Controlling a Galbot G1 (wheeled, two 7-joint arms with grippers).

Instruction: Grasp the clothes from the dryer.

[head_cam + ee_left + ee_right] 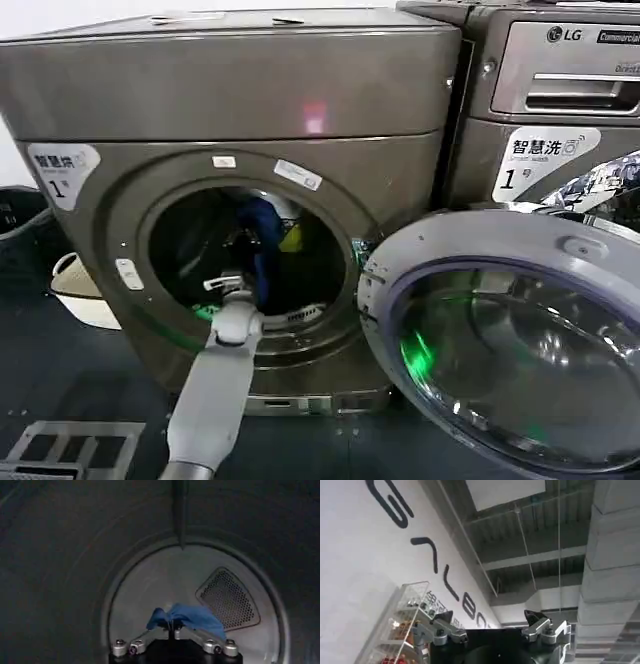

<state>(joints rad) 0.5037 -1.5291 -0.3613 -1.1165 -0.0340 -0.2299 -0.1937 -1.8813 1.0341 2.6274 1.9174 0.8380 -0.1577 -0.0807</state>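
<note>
The dryer (pixel 250 90), dark bronze-grey with a sticker marked "1", stands with its round door (pixel 505 250) swung open to the right. My left arm reaches through the porthole into the drum. There my left gripper (pixel 245 248) (pixel 172 626) is shut on the dark blue garment (pixel 264 232) (pixel 192 616), which bunches over the fingertips and hangs down from them. A bright yellow-green garment (pixel 291 238) lies just right of the blue one inside the drum. My right gripper (pixel 489 617) is open, holds nothing and points up at a ceiling, away from the machine.
The open door juts out low in front of the LG-logo machine (pixel 560 90) on the right. A white basket (pixel 85 295) and a dark bin (pixel 20 215) stand left of the dryer. A perforated vent (pixel 227 600) is set in the drum's back wall.
</note>
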